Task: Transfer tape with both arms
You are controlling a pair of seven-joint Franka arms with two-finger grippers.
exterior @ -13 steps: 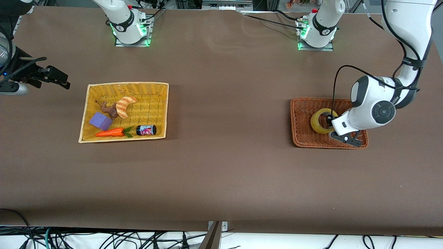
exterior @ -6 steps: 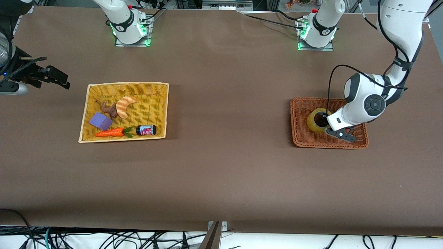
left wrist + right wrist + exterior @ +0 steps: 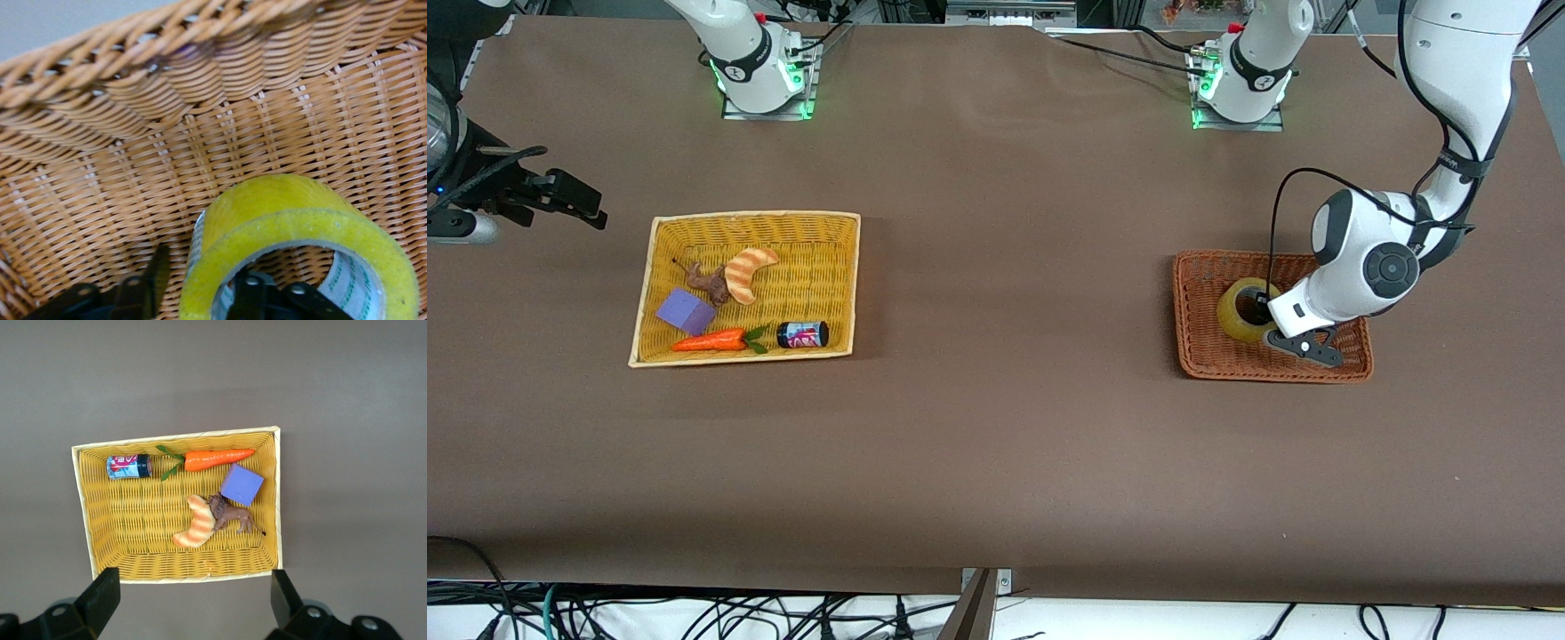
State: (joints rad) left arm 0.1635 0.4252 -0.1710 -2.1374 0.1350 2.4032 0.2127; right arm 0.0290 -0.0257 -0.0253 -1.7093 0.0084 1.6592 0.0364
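Observation:
The tape [image 3: 1239,311], a yellowish roll with a grey core, lies flat in the orange-brown wicker basket [image 3: 1199,357]. My left gripper [image 3: 1264,320] is down in that basket at the roll. In the left wrist view the tape [image 3: 293,213] fills the foreground and the left gripper [image 3: 200,281] straddles its wall, one finger inside the core and the other outside with a gap to the roll. It is open. My right gripper [image 3: 576,201] waits over the table by the right arm's end. In its wrist view the right gripper [image 3: 193,593] is open with nothing between its fingers.
A yellow wicker basket [image 3: 645,293] toward the right arm's end holds a striped croissant toy [image 3: 747,271], a purple block [image 3: 685,311], a carrot [image 3: 711,340], a small can [image 3: 802,334] and a brown animal figure [image 3: 710,283]. The orange basket's rim [image 3: 133,40] rises close by the tape.
The left hand shifted the tape a little toward the right arm's end inside the orange basket, and its fingers have come apart off the roll. The right arm has not moved.

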